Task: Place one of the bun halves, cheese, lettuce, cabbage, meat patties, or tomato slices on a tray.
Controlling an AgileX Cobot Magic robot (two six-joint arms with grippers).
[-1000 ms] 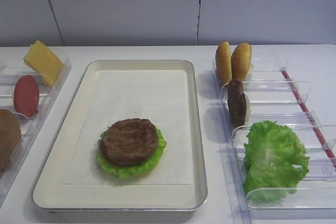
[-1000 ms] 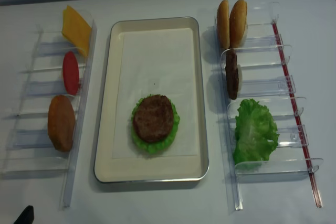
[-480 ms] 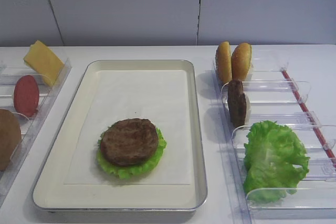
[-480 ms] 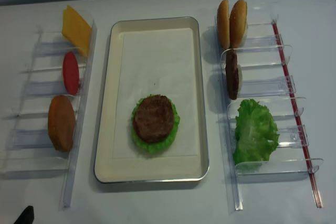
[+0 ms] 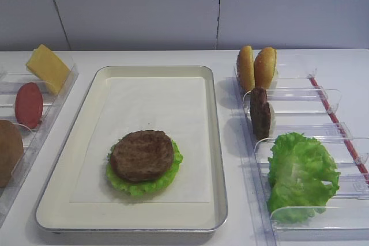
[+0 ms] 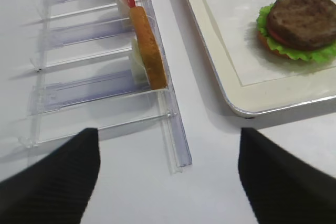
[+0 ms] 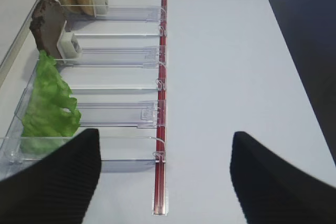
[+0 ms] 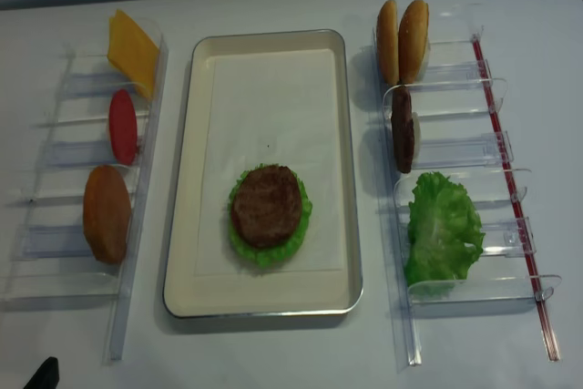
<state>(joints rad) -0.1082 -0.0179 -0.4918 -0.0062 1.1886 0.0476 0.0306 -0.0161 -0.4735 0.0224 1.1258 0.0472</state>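
Scene unchanged: 1 dark brown round meat patty (image 8: 265,205) stays on ruffled green lettuce (image 8: 270,250) in cream metal tray (image 8: 266,38). Right gripper (image 7: 165,179) and left gripper (image 6: 168,179) both spread wide, empty.

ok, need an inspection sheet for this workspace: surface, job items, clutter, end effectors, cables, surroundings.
Surface: white table, clean.
Job's things: tray holds a stack with lettuce under a meat patty. Left holder: cheese, tomato slice, bun half. Right holder: two bun halves, second patty, lettuce leaves.
Clutter: nothing seen.
End effectors: left end effector and right end effector open, empty, each in front of its own holder.
Cables: nothing seen.
Surroundings: grey panelled wall.
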